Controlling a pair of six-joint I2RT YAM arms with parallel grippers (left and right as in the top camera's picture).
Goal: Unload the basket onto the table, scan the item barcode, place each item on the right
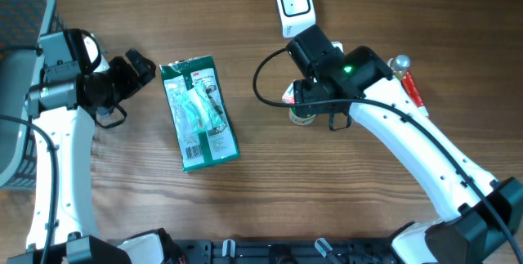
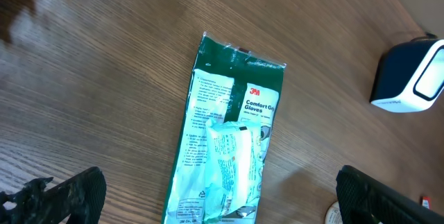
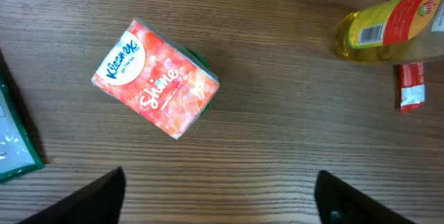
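A green and white glove packet [image 1: 199, 114] lies flat on the wooden table, left of centre. My left gripper [image 1: 137, 66] sits just left of its far end, open. In the left wrist view the packet [image 2: 232, 148] runs down between the spread fingers [image 2: 69, 196] of the left gripper [image 2: 225, 207], untouched. The white scanner [image 1: 294, 4] stands at the far edge, also seen as the scanner [image 2: 409, 75] at the right. My right gripper [image 3: 222, 200] is open over bare wood, short of an orange Kleenex tissue pack [image 3: 156, 78]. Overhead, the right arm hides its fingers.
A yellow bottle [image 3: 388, 23] with a red label stands at the far right, a red sachet [image 3: 411, 85] beside it. A small round greenish object [image 1: 302, 117] shows under the right wrist. A grey mesh basket [image 1: 20, 19] stands at the left edge.
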